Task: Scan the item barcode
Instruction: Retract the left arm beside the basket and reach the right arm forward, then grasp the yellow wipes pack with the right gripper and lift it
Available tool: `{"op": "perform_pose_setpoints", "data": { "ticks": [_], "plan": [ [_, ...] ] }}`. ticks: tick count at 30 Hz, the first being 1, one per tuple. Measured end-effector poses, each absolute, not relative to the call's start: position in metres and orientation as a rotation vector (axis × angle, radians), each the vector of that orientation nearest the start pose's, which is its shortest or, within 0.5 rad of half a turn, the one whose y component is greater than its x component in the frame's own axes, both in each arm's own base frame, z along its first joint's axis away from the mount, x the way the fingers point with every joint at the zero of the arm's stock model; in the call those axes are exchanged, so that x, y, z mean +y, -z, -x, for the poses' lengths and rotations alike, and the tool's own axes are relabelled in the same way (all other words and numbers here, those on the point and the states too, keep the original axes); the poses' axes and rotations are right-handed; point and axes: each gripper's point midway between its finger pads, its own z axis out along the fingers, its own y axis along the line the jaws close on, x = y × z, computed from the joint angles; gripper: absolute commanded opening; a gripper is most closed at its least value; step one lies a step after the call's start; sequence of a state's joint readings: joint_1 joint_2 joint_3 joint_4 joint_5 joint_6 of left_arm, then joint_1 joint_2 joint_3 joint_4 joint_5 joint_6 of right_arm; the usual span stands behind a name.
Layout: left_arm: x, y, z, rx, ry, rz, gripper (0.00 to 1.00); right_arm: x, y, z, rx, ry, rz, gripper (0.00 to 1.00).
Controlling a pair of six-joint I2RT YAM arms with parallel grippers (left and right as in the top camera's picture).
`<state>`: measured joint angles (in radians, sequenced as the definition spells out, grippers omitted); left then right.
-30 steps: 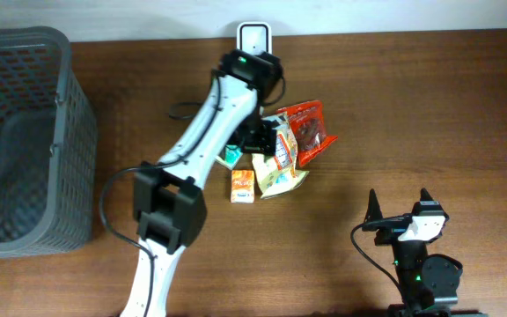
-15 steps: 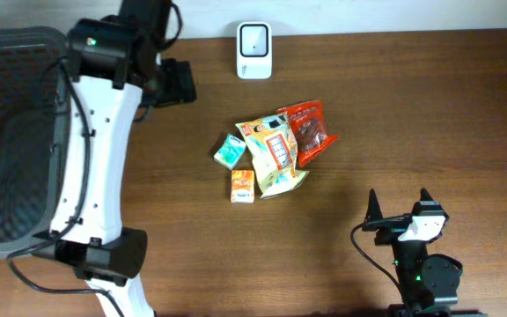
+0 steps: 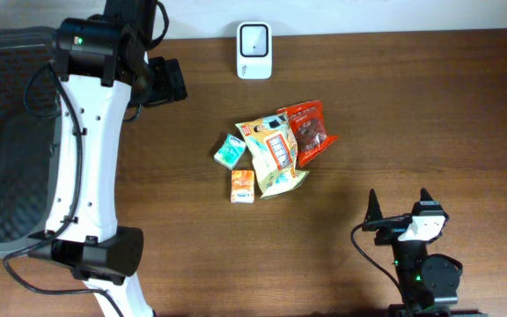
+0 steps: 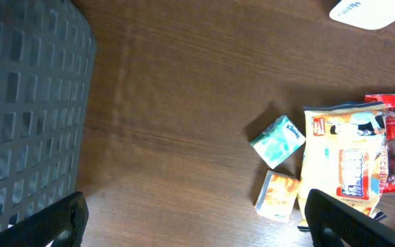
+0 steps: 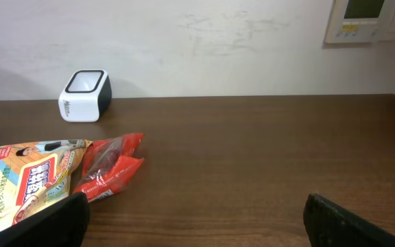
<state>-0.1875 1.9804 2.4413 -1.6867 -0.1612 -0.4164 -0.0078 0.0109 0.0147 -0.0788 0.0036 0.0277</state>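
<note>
A pile of items lies mid-table: a yellow snack bag (image 3: 274, 157), a red bag (image 3: 309, 130), a teal box (image 3: 230, 151) and an orange box (image 3: 243, 186). The white barcode scanner (image 3: 254, 39) stands at the far edge behind them. My left gripper (image 3: 167, 81) hovers at the far left beside the basket, open and empty, well clear of the pile. Its wrist view shows the teal box (image 4: 278, 140), orange box (image 4: 276, 195) and yellow bag (image 4: 341, 165) ahead to the right. My right gripper (image 3: 399, 211) rests open near the front right, facing the scanner (image 5: 84, 86) and bags (image 5: 108, 168).
A grey mesh basket (image 3: 16, 141) fills the left end of the table, its wall (image 4: 26, 103) close to the left gripper. A wall with a panel (image 5: 365, 17) rises behind the table's far edge.
The left arm has swung from above the pile to the far left next to the basket, then drifted slightly further left. The pile and the right arm have not moved.
</note>
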Motion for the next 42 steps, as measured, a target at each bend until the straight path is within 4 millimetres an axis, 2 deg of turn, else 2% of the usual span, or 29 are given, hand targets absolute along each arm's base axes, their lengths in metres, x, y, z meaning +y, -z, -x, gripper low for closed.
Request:
{"op": "perform_pose_setpoints", "data": {
  "ticks": [11, 13, 15, 17, 18, 21, 23, 25, 28, 31, 32, 33, 35, 36, 37, 39, 40, 42],
  "plan": [
    [-0.049, -0.289, -0.398, 2.745, -0.06, 0.353, 0.99, -0.003, -0.159, -0.246, 1.645, -0.012, -0.031, 0.99],
    [-0.049, -0.289, -0.398, 2.745, -0.06, 0.353, 0.99, 0.0, -0.165, -0.247, 1.62, -0.029, -0.022, 0.98],
    [-0.049, -0.289, -0.398, 2.745, -0.059, 0.353, 0.99, 0.028, -0.192, -0.244, 1.511, -0.197, 0.064, 0.99],
    [-0.049, -0.289, -0.398, 2.745, -0.059, 0.353, 0.99, 0.058, -0.214, -0.234, 1.415, -0.351, 0.195, 0.99],
    [-0.049, -0.289, -0.398, 2.744, -0.059, 0.353, 0.99, 0.075, -0.239, -0.221, 1.306, -0.438, 0.28, 0.98],
    [-0.049, -0.289, -0.4, 2.737, -0.055, 0.354, 0.99, 0.085, -0.292, -0.192, 1.068, -0.486, 0.35, 0.99],
    [-0.049, -0.289, -0.4, 2.738, -0.055, 0.357, 0.99, 0.081, -0.303, -0.19, 1.049, -0.478, 0.323, 0.98],
    [-0.049, -0.289, -0.4, 2.738, -0.055, 0.358, 0.99, 0.077, -0.315, -0.195, 1.109, -0.462, 0.294, 0.98],
    [-0.05, -0.289, -0.4, 2.739, -0.051, 0.357, 0.99, 0.073, -0.335, -0.214, 1.354, -0.445, 0.259, 0.98],
    [-0.05, -0.288, -0.4, 2.741, -0.046, 0.362, 0.99, 0.073, -0.334, -0.246, 1.686, -0.467, 0.231, 0.98],
    [-0.05, -0.288, -0.399, 2.743, -0.046, 0.362, 0.99, 0.077, -0.336, -0.26, 1.772, -0.501, 0.237, 0.98],
    [-0.05, -0.288, -0.399, 2.742, -0.047, 0.362, 0.99, 0.086, -0.342, -0.286, 1.83, -0.567, 0.276, 0.98],
    [-0.05, -0.287, -0.399, 2.747, -0.048, 0.362, 0.99, 0.119, -0.339, -0.313, 1.88, -0.839, 0.42, 0.98],
    [-0.051, -0.287, -0.4, 2.745, -0.047, 0.362, 0.99, 0.129, -0.336, -0.321, 1.876, -0.922, 0.466, 0.98],
    [-0.051, -0.287, -0.401, 2.743, -0.047, 0.362, 0.99, 0.139, -0.323, -0.333, 1.885, -1.032, 0.506, 0.98],
    [-0.051, -0.286, -0.401, 2.748, -0.048, 0.362, 0.99, 0.149, -0.28, -0.358, 2.014, -1.192, 0.418, 0.98],
    [-0.051, -0.286, -0.401, 2.747, -0.048, 0.362, 0.99, 0.151, -0.25, -0.369, 2.13, -1.221, 0.314, 0.98],
    [-0.051, -0.286, -0.401, 2.748, -0.049, 0.361, 0.99, 0.153, -0.188, -0.384, 2.359, -1.156, 0.1, 0.98]
  ]
}}
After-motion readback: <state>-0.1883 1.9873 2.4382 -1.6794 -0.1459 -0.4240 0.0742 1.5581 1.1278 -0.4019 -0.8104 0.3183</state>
